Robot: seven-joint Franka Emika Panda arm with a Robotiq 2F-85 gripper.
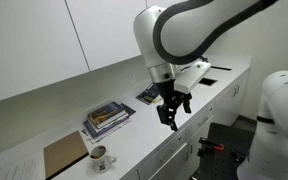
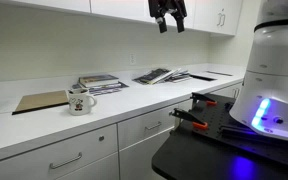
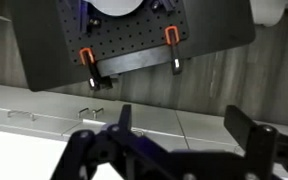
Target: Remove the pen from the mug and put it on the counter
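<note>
The small white mug with dark markings stands on the white counter next to a brown board; it also shows in an exterior view. My gripper hangs high above the counter, well away from the mug, and shows near the top edge of an exterior view. Its fingers are spread apart and hold nothing. The wrist view shows cabinet fronts, floor and the black pegboard, not the mug.
A brown board lies beside the mug. Stacked books and magazines lie further along the counter. A black pegboard cart with orange-handled clamps stands in front of the cabinets. A white robot base is at the side.
</note>
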